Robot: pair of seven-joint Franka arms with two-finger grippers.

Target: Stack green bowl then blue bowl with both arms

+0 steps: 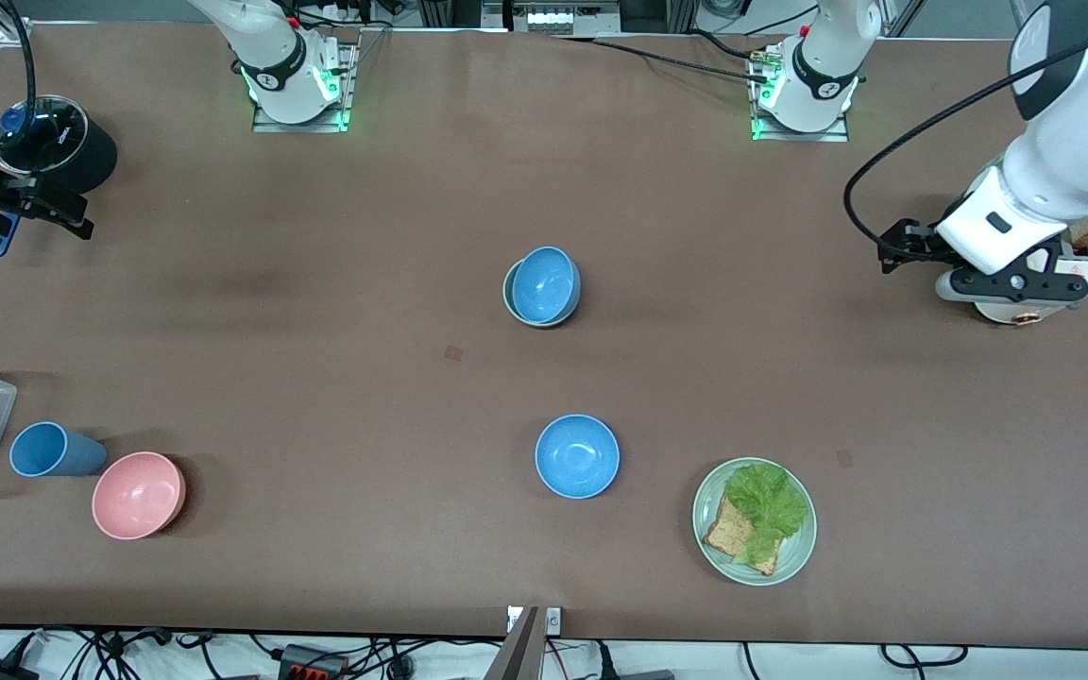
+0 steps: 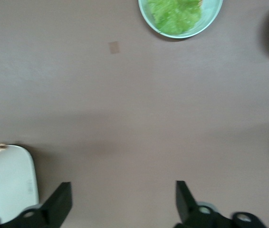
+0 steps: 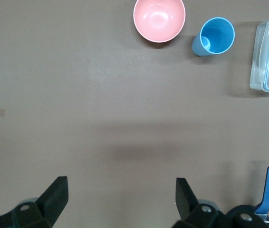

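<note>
In the middle of the surface (image 1: 317, 312) a blue bowl (image 1: 544, 283) sat nested inside the green bowl (image 1: 509, 291), of which only a thin rim showed. A second blue bowl (image 1: 577, 455) stood nearer the front camera, beside a plate (image 1: 706, 529) of lettuce and bread. The left gripper (image 2: 122, 202) hung with its fingers spread apart over the left arm's end of the surface, well apart from the stack. The right gripper (image 3: 121, 199), also spread wide, waited over the right arm's end, equally far off.
</note>
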